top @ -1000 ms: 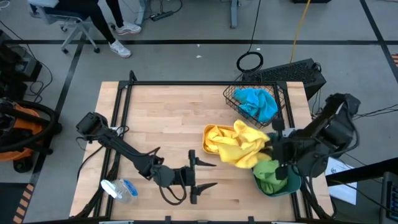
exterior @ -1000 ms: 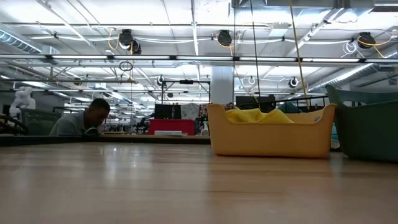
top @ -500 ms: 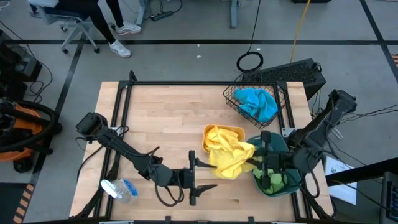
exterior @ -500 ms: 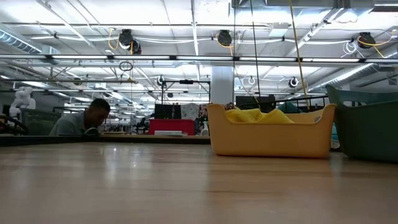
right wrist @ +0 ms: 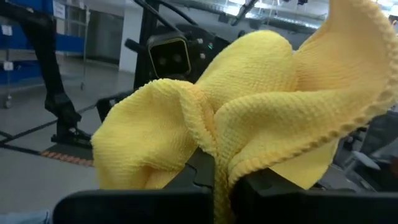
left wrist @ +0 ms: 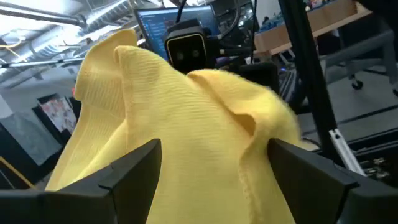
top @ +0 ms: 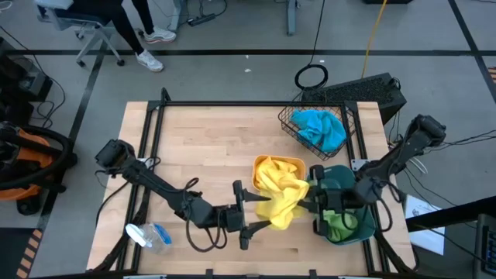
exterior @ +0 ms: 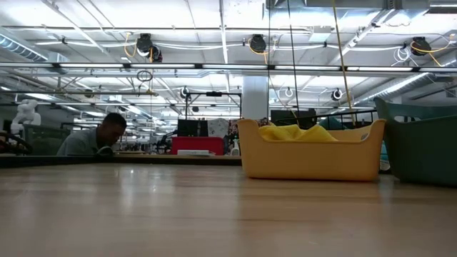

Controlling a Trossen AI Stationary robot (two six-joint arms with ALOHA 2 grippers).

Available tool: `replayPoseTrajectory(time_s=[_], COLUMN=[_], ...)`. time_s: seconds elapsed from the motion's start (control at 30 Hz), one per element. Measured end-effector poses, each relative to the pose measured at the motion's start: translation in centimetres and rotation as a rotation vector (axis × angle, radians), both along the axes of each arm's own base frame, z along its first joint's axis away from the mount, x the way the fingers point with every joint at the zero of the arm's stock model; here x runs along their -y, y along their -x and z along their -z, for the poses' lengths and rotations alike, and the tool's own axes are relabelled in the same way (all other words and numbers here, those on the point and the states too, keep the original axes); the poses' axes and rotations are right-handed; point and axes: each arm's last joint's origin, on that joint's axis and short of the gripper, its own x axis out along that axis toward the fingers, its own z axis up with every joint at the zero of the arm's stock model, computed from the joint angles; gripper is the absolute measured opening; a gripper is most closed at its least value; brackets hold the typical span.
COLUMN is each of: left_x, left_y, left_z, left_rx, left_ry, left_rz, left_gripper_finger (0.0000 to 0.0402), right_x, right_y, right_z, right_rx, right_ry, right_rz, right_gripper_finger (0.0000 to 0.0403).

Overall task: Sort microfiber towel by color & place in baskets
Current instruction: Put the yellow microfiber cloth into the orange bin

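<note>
My right gripper is shut on a yellow towel and holds it above the table's near middle. My left gripper faces it from the left, open, one finger either side of the towel's free end. The orange bin holds more yellow cloth. Blue towel fills the black wire basket at the far right. A green towel is in the teal bin at the near right. My right gripper pinches a bunched fold of the yellow towel between its two fingers. The fingers lie about level and come from the table's right side. The towel billows out past the fingertips, slack and lifted off the table. My left gripper: whether its fingers touch the towel, I cannot tell.
A clear bottle with a blue part lies at the near left corner. Black frame rails run along the table's left and far edges. Bare wood spreads left of the bins. A person sits beyond the table.
My right gripper has come down and moved toward the table's left with the yellow towel, tipping level. The towel has gone from above the orange bin to between my left gripper's fingers. My left gripper has rolled about its own axis, staying open.
</note>
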Motion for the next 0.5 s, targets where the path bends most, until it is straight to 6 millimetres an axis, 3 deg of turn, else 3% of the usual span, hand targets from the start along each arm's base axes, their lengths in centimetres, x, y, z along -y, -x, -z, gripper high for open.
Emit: replayPoseTrajectory(time_s=[0.27,0.5], left_x=[-1.7,-2.4], left_y=[-1.0,-1.7], left_z=[0.0,0.6], left_rx=[0.005,-0.023], left_ry=[-0.057,-0.117], left_rz=[0.028,0.048], left_gripper_finger=[0.0302,0.0302], right_x=[0.3,0.4], right_y=[-2.2,-2.8], right_z=[1.0,1.4], right_rx=[0.021,0.015], right_ry=[-0.003,-0.012], right_rz=[-0.002,-0.014], right_gripper_finger=[0.0011,0.0011])
